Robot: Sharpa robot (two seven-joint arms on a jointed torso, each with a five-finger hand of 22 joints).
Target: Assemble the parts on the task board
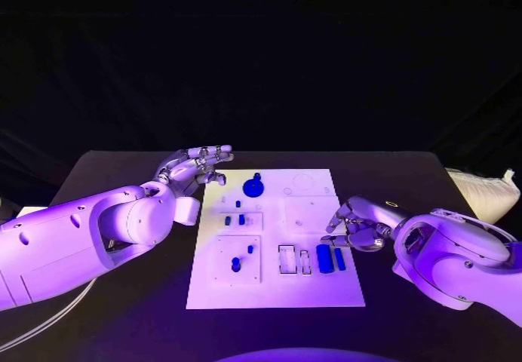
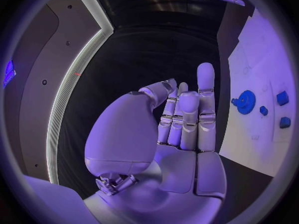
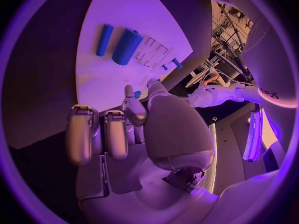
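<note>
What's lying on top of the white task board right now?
On the white task board lie a blue gear, two blue cylinders and small blue pegs. The right hand overhangs its edge, hiding what lies beneath.

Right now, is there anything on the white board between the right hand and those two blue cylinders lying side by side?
No. In the head view the right hand sits just beside the blue cylinders; bare task board lies between.

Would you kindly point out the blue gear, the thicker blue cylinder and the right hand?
blue gear point(image 1: 253, 186): head view, centre of its disc.
thicker blue cylinder point(image 1: 324, 258): head view, middle of its length.
right hand point(image 1: 354, 226): head view, middle of the hand.
</note>
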